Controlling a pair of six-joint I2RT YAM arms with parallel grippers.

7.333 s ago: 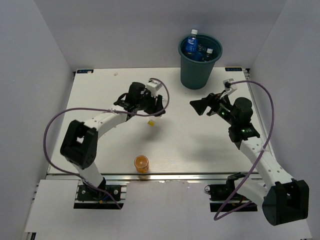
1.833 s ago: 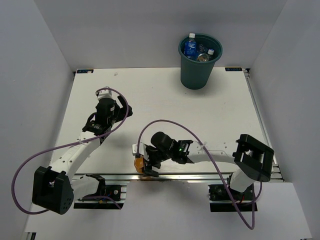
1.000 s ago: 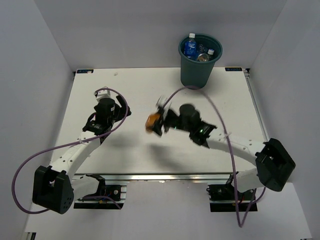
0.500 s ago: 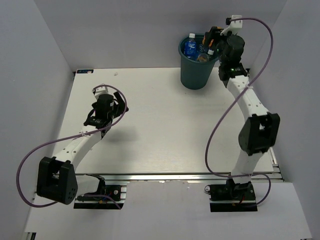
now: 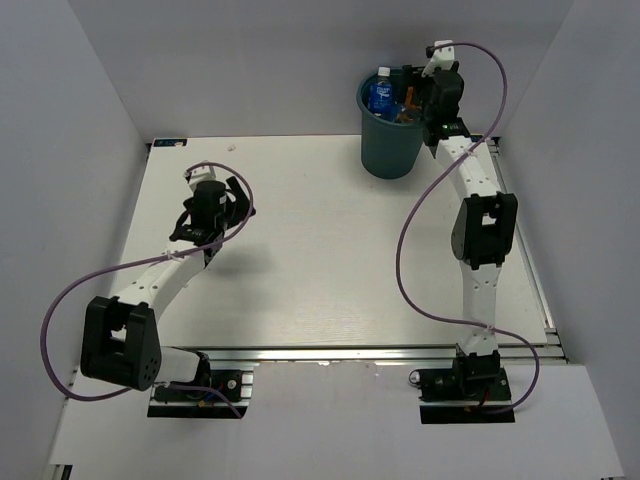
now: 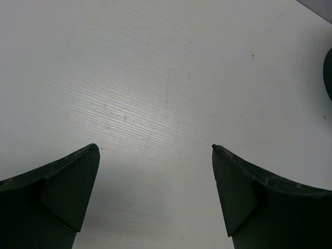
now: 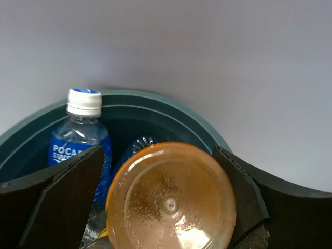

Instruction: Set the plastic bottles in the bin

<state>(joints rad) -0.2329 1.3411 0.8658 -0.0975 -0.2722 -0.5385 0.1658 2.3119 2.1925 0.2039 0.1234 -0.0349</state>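
The dark teal bin stands at the back of the table, just right of centre. My right gripper hangs over its rim. In the right wrist view the right gripper is open, and an orange bottle sits between the fingers with its round base towards the camera. A gap shows at the left finger. Below it in the bin lie a blue-labelled bottle with a white cap and a clear bottle. My left gripper is open and empty over the table's left side, as the left wrist view shows.
The white table is walled by grey panels on three sides. The bin stands close to the back wall. A dark teal sliver of the bin shows at the right edge of the left wrist view. Purple cables loop from both arms.
My right arm swung from mid-table to above the bin with the orange bottle, and its jaws are open again. The left arm moved well to the left.
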